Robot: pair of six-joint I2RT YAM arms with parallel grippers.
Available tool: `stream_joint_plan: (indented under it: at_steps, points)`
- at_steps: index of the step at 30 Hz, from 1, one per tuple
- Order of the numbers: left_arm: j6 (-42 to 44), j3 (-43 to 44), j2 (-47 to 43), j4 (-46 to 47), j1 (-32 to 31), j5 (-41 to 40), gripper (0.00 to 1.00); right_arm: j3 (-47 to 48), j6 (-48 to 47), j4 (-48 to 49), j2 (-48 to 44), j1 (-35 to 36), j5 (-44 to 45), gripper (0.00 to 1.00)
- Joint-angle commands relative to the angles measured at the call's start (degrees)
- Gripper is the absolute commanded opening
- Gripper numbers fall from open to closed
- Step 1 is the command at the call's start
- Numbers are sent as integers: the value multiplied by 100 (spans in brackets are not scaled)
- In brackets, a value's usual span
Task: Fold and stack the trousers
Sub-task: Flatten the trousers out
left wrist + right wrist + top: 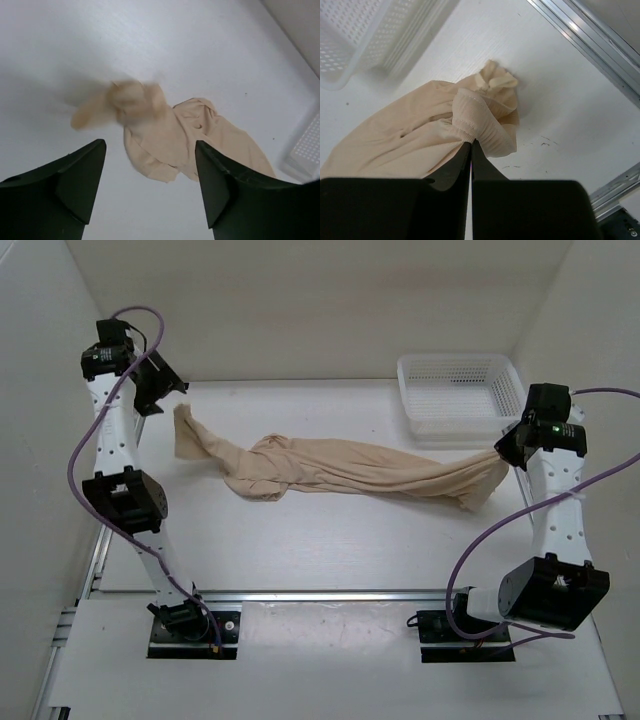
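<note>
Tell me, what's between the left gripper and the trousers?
Nothing. In the left wrist view, only bare white table shows between the open left gripper and the trousers.

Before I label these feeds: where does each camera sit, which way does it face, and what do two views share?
Top external: fixed above and behind the bases, looking down on the table; left arm and right arm show, trousers stretched between them.
Left wrist: on the left arm, looking down past the open left gripper at the trousers' blurred end.
Right wrist: on the right arm, looking down at the right gripper shut on the trousers' other end.
Shared: both wrist views show trousers and part of the basket.
</note>
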Motion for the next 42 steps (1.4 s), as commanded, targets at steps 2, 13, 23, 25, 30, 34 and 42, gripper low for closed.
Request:
stream_joint_plan:
  at_steps: [2, 13, 23, 25, 30, 34, 42]
  points:
    - [176, -403, -46, -169, -176, 42, 93, -212, -121, -18, -261, -20, 285, 0]
    - [222, -3270, -593, 920, -1697, -72, 40, -722, -297, -18, -640, -20, -145, 0]
    - [-156, -1971, 778, 710, -811, -942, 99, -784, -429, -70, -692, -20, -479, 0]
    - [-156, -1577, 1060, 518, -696, -880, 96, -784, -429, -70, -631, -20, -479, 0]
    - [-262, -1372, 1746, 464, -520, -917, 62, -670, -429, -9, -411, -20, -619, 0]
    - [-157, -1179, 2150, 543, -467, -302, 79, -608, -377, -9, -236, -20, -620, 0]
    - [-104, -181, 2537, 430, -467, -72, 11, -433, -376, 44, 10, -20, -620, 0]
